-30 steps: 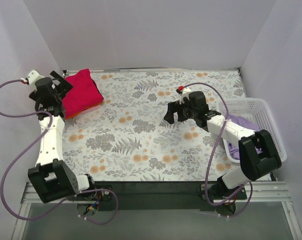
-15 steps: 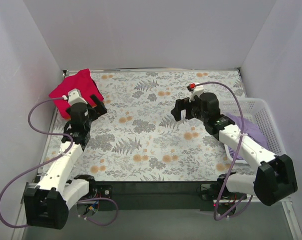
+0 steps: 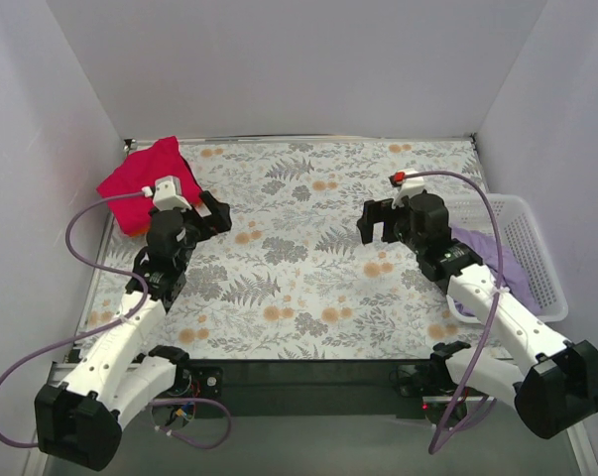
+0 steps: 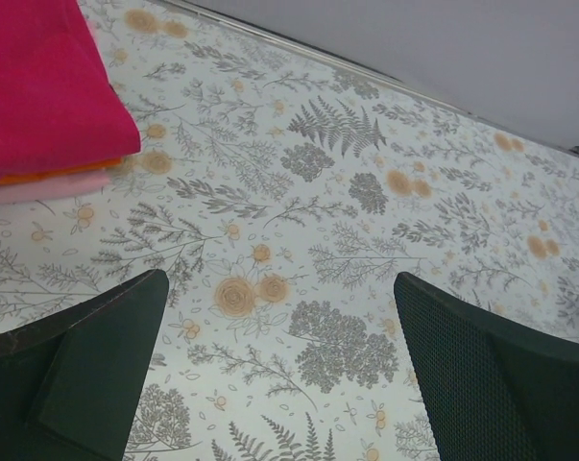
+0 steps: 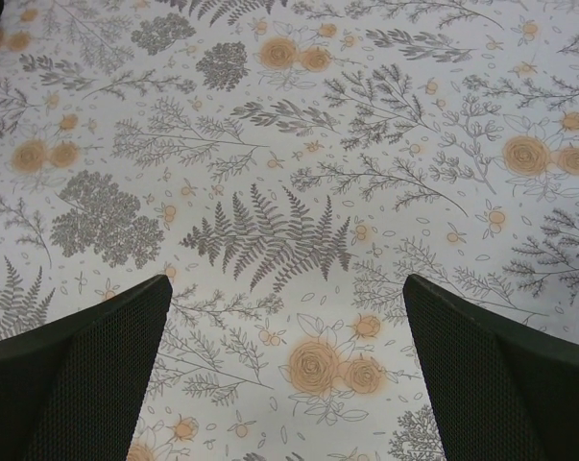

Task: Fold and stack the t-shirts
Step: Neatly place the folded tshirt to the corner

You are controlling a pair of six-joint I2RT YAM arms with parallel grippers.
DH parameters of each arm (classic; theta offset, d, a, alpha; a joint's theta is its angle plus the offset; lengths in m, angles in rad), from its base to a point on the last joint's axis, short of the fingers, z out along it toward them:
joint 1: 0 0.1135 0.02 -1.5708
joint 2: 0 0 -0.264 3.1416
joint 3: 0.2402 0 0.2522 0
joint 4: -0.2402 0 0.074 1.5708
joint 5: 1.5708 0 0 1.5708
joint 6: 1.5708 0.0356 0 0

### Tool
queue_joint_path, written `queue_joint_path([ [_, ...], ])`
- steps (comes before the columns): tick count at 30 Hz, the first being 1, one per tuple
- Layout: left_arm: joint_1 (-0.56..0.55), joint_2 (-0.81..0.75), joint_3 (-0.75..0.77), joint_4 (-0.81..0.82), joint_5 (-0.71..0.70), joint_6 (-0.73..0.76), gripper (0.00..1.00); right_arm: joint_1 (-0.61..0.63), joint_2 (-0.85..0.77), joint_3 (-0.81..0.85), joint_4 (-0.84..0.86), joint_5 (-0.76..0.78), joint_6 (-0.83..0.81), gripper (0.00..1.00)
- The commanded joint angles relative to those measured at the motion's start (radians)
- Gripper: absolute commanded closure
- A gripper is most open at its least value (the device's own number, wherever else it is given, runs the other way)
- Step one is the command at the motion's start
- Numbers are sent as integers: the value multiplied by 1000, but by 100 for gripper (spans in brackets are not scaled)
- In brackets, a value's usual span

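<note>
A folded crimson t-shirt (image 3: 140, 183) tops a stack at the table's back left. In the left wrist view the crimson t-shirt (image 4: 39, 86) lies over an orange edge (image 4: 63, 174) and a pale pink edge (image 4: 39, 190). A lavender t-shirt (image 3: 489, 254) lies crumpled in the basket on the right. My left gripper (image 3: 207, 209) hovers just right of the stack, open and empty (image 4: 279, 288). Over the table's right middle, my right gripper (image 3: 375, 223) is open too, with only floral cloth between its fingers (image 5: 286, 286).
A white lattice basket (image 3: 532, 233) stands at the right edge, partly off the table. A floral tablecloth (image 3: 289, 258) covers the surface. White walls close in the back and both sides. Purple cables loop beside each arm.
My left arm has drawn back from the stack and swung to its right. My right arm has shifted to the right, and its jaws have widened.
</note>
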Motion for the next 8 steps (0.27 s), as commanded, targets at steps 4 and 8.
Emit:
queue_joint_path([
  [4, -9, 9, -18, 77, 41, 33, 2, -8, -78, -19, -33, 76, -9, 2],
  [8, -17, 61, -15, 102, 28, 30, 2, -9, -104, -27, -55, 109, -14, 1],
])
